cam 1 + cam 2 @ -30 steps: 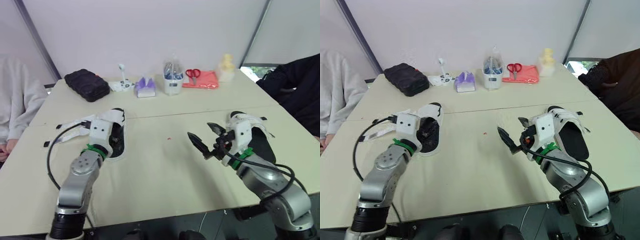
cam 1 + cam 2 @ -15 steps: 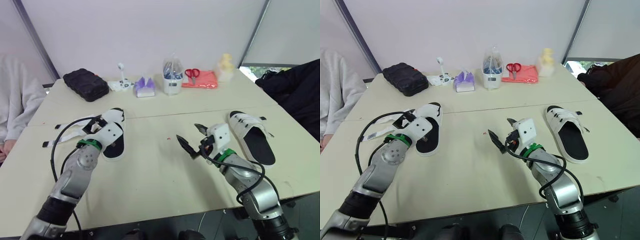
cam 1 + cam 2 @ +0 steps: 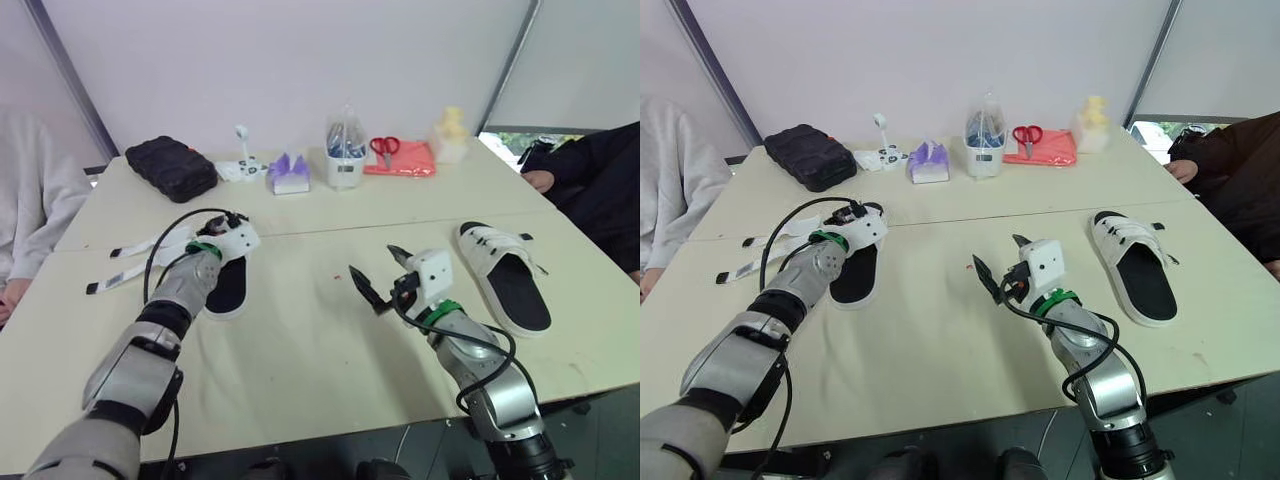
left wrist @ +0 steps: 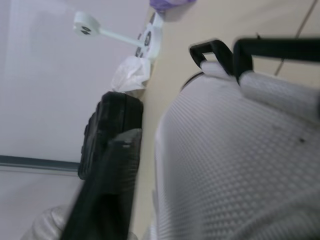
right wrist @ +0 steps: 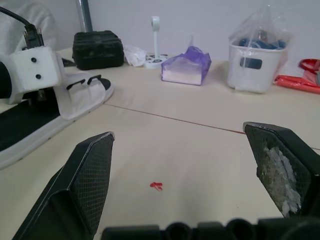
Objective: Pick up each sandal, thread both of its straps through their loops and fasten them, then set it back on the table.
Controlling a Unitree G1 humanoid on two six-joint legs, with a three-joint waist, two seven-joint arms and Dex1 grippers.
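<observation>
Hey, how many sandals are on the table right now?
2. The left sandal lies on the left half of the table. The right sandal lies on the right half, near the table's edge. None seems hidden.

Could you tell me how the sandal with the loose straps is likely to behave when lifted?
The sandal will probably hold its shape: its sole looks thick and flat. Its undone straps lie limp across the table, so they will likely dangle and swing. It looks light for its size, perhaps foam.
</observation>
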